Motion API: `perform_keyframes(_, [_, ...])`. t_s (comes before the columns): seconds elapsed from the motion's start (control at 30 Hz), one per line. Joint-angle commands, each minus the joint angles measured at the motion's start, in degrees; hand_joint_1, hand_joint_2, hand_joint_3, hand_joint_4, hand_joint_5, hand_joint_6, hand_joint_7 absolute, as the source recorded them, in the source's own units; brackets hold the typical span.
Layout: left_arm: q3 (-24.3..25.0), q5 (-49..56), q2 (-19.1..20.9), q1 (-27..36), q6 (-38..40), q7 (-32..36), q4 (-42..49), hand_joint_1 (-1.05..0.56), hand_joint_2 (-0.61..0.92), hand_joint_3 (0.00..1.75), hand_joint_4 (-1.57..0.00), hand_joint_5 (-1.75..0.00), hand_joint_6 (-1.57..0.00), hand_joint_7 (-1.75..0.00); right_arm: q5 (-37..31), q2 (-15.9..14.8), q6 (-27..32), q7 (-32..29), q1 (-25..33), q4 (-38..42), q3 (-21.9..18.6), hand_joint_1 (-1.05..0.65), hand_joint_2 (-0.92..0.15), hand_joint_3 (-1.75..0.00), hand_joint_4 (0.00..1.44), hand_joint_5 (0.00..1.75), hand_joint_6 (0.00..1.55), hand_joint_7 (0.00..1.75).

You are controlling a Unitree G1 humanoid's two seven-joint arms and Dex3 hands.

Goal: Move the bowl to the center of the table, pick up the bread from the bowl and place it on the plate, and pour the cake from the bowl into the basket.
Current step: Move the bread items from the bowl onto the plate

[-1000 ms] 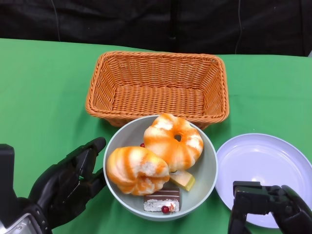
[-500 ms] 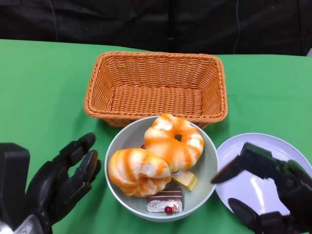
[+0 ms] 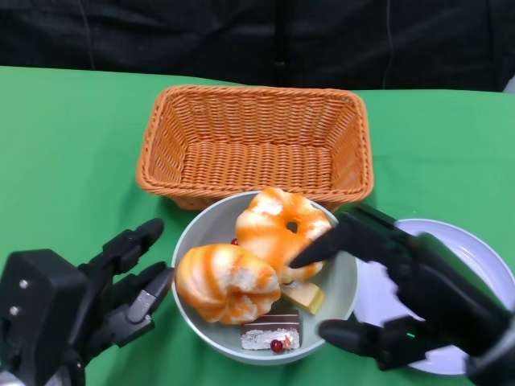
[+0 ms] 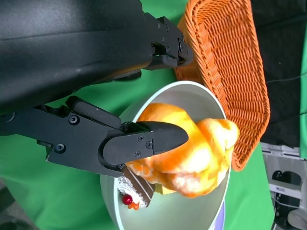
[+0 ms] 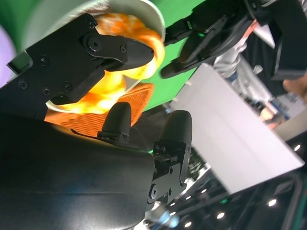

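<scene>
A grey bowl (image 3: 342,281) holds two orange-swirled bread (image 3: 227,281) rolls and cake (image 3: 269,330); both hands (image 3: 113,293) spread, empty.

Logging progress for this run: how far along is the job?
Early. The bowl sits mid-table before the basket, so step one looks done. In hand: the right robot hand reaches open over the bowl; the left robot hand is open beside it. Left: both breads to the bare plate, cake into the basket.
</scene>
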Motion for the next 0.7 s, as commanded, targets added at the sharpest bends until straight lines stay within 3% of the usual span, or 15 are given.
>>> perform_keyframes(0.03, [-0.07, 1.90, 0.51, -0.14, -1.58, 1.02, 1.45, -0.52, 0.92, 0.59, -0.28, -0.15, -0.21, -0.07, -1.86, -0.28, 2.28, 0.24, -1.15, -0.05, 1.03, -0.41, -0.55, -0.60, 0.00, 1.43, 0.00, 1.20])
perform_keyframes(0.2, [0.07, 2.22, 0.50, 0.11, -2.71, 0.52, 1.67, -0.54, 0.92, 0.59, -0.30, -0.17, -0.22, -0.06, -3.23, 0.29, 4.21, -0.40, -1.63, -0.47, 2.38, -0.42, -0.55, -0.57, 0.00, 1.44, 0.00, 1.18])
perform_keyframes(0.47, [0.07, -1.29, -0.23, 0.28, -2.24, -1.66, 1.47, -0.58, 0.92, 0.56, -0.31, -0.18, -0.25, -0.05, -10.91, 4.45, 5.61, -4.90, -4.54, 2.76, 7.49, -0.40, -0.54, -0.55, 0.00, 1.37, 0.00, 1.21])
perform_keyframes(0.7, [-0.54, -3.08, 0.28, 0.61, -1.91, -4.02, 0.81, -0.59, 0.92, 0.56, -0.28, -0.18, -0.23, -0.03, -15.75, 6.88, 6.20, -9.51, -5.71, 6.40, 9.38, -0.40, -0.57, -0.52, 0.00, 1.26, 0.00, 1.08])
